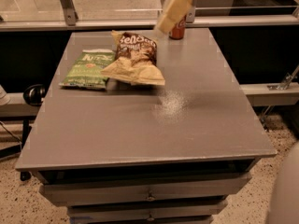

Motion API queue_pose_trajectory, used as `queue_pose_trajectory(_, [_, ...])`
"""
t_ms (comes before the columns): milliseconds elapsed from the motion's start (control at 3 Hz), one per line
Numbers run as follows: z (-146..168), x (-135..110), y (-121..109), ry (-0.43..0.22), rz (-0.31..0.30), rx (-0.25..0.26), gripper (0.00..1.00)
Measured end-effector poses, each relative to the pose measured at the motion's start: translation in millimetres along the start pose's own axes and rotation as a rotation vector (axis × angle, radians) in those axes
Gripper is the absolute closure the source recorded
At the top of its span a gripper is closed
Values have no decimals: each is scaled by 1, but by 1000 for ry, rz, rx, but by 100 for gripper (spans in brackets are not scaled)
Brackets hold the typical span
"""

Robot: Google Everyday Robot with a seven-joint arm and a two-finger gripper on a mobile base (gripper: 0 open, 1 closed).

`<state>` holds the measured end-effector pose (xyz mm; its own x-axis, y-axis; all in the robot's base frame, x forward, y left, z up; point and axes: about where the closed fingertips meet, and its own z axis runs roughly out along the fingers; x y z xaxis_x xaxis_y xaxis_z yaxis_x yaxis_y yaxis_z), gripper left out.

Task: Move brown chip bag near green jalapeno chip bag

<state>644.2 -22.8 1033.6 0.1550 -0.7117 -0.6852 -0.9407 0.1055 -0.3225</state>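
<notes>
The gripper [164,25] hangs at 1 o'clock from the brown chip bag [134,57], its grip unclear; the green jalapeno chip bag [88,69] lies just beside at 9 o'clock

Item 1, green jalapeno chip bag [88,68]: flat, rectangular, white lettering, face up.
Item 2, brown chip bag [134,57]: crinkled, dark front up, tan edges, lying immediately right of the green jalapeno chip bag, edges apparently touching.
The gripper [163,28] hangs farther right and behind.
</notes>
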Motion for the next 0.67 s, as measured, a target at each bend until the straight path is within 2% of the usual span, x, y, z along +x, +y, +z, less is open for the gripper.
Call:
queue_pose_trajectory(333, [-36, 33, 43, -49, -6, -48, 0])
queue_pose_trajectory(667, [-71, 63, 50, -48, 16, -2, 0])
